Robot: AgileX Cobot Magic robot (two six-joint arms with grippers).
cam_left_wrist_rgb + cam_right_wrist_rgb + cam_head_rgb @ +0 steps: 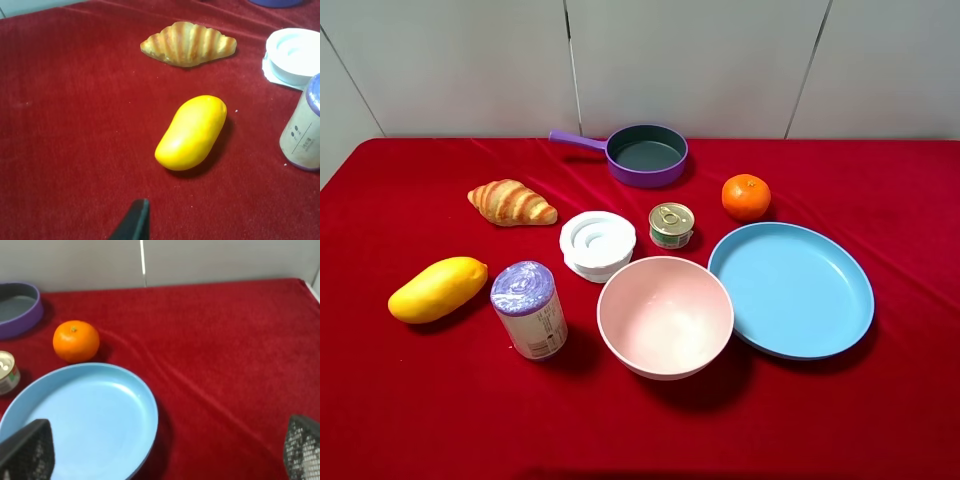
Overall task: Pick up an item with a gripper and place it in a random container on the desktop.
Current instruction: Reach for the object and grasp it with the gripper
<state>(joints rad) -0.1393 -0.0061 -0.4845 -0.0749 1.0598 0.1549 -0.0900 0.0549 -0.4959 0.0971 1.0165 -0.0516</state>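
Note:
The item, an upright canister [529,309] with a lilac speckled top and beige label, stands on the red desktop [410,420] at front left, next to a mango. Its side shows in the left wrist view [304,131]. The container, a purple saucepan [647,154] with a long handle, sits at the back centre; its rim [20,312] also appears in the right wrist view. Neither arm shows in the high view. My right gripper [165,452] hangs open short of the blue plate, holding nothing. Only one black fingertip [134,221] of the left gripper shows, short of the mango.
A croissant [512,202] and a yellow mango [438,289] lie at left. A white ridged jar [597,244], a small tin [671,225] and an orange [746,196] sit mid-table. A pink bowl [665,316] and a blue plate [790,289] stand in front.

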